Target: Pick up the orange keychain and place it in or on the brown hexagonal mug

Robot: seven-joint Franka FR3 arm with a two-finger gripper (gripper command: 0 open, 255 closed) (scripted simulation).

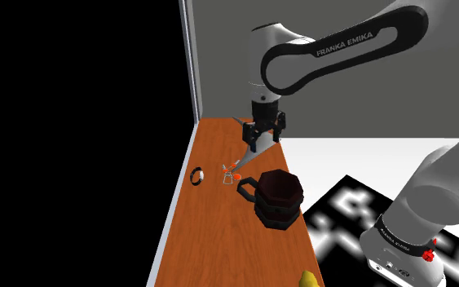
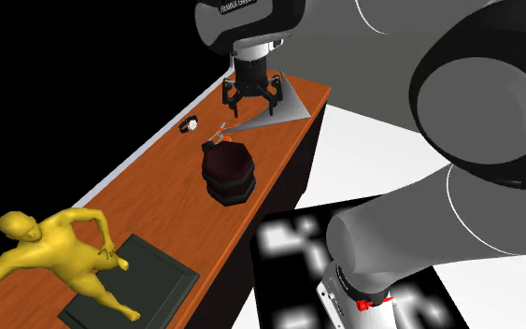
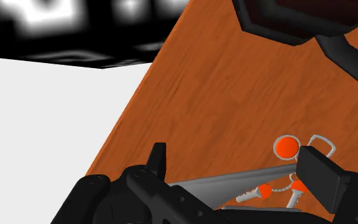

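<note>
Black fingers (image 3: 320, 172) sat closest to the wrist lens, standing well apart with nothing clasped between them, so the gripper (image 3: 238, 153) was open and empty. It hung low over the far end of the wooden table (image 1: 211, 236), pointing almost straight down, which I judged to be the pose for a top grasp not yet made. Just past one finger lay the orange keychain (image 3: 287, 147): an orange bead in a pale ring, with smaller orange pieces and loops trailing back under the hand. It rested flat on the wood, unlifted. A grey bar (image 3: 234, 181) crossed between the fingers. In the shoulder view it read as a flat grey wedge running from under the hand to the keychain, and I could not tell whether it belonged to it. Beyond the keychain, near but apart, the dark brown hexagonal mug (image 1: 278, 196) stood upright, mouth up, with its handle (image 1: 244, 189) turned toward the keychain, so the carry would probably be short. A small black ring (image 1: 196, 174) lay near the keychain's other side. Farther along the table, a yellow figure (image 2: 55, 248) lay across a dark tray (image 2: 163, 276), well apart from the work.
</note>
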